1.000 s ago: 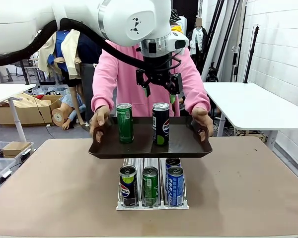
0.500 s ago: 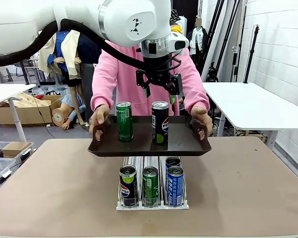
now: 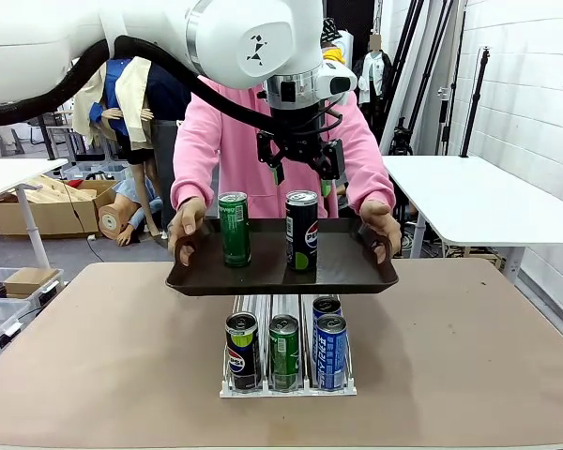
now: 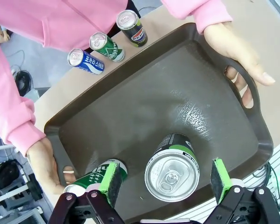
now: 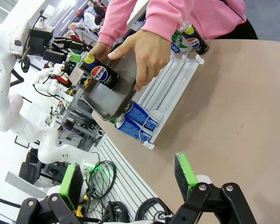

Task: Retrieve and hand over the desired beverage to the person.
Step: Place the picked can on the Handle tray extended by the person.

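The person (image 3: pixel 263 141) in a pink hoodie holds a dark brown tray (image 3: pixel 347 272) by both handles over the table. On it stand a black Pepsi can (image 3: pixel 302 232) and a green can (image 3: pixel 234 229). My left gripper (image 3: pixel 301 169) hangs open just above the black can, not touching it. In the left wrist view the black can's top (image 4: pixel 171 173) lies between the green pads (image 4: pixel 220 173) of the left gripper (image 4: pixel 166 179), with the green can (image 4: pixel 95 179) beside one pad. My right gripper (image 5: pixel 127 182) is open and holds nothing, held high, out of the front view.
A clear can rack (image 3: pixel 286 384) sits on the table under the tray, holding a Pepsi can (image 3: pixel 242 352), a green can (image 3: pixel 283 352) and blue cans (image 3: pixel 330 349). The person's hands (image 4: pixel 238 51) grip the tray's rims. White tables stand left and right.
The tray and its two cans have shifted very slightly up and to the left. My left gripper has stayed in place, still open.
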Motion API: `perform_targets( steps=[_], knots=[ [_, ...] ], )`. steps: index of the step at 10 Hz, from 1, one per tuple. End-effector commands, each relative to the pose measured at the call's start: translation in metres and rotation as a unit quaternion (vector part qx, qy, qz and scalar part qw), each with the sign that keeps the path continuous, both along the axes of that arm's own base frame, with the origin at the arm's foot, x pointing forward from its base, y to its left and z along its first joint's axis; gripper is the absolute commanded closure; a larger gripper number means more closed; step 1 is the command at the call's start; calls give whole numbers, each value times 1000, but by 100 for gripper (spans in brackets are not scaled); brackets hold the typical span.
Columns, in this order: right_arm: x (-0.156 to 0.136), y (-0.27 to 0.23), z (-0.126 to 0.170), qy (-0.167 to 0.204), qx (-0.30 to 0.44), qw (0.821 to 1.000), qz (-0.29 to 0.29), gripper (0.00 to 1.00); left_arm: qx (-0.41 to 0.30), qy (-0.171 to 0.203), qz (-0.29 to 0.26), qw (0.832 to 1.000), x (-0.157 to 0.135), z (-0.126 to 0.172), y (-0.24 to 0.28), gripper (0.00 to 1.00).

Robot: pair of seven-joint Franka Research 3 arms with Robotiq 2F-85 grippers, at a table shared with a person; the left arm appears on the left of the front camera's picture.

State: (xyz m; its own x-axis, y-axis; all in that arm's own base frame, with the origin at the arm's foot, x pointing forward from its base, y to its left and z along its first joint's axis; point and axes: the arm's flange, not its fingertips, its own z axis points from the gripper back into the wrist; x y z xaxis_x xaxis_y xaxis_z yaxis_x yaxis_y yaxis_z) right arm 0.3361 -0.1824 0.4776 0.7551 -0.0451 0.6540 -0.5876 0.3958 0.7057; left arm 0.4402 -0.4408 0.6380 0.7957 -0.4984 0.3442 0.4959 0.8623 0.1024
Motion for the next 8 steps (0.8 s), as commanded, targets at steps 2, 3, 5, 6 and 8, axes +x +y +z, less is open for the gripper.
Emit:
perform_targets(
  steps=[2, 3, 5, 6, 8],
  knots=[
    [0, -1, 0, -7, 5, 1000, 2, 0, -3, 2, 3, 1000, -1, 2, 1, 0],
    [0, -1, 0, -7, 5, 1000, 2, 0, -3, 2, 3, 1000, -1, 2, 1, 0],
    [0, -1, 0, -7, 5, 1000, 2, 0, -3, 2, 3, 1000, -1, 2, 1, 0],
    [0, -1, 0, -7, 5, 1000, 2, 0, 0, 0, 0, 1000, 0, 0, 0, 0],
    [0, -1, 0, -7, 5, 1000, 2, 0, -22, 10, 44, 999, 7, 32, 38, 0]
  ],
)
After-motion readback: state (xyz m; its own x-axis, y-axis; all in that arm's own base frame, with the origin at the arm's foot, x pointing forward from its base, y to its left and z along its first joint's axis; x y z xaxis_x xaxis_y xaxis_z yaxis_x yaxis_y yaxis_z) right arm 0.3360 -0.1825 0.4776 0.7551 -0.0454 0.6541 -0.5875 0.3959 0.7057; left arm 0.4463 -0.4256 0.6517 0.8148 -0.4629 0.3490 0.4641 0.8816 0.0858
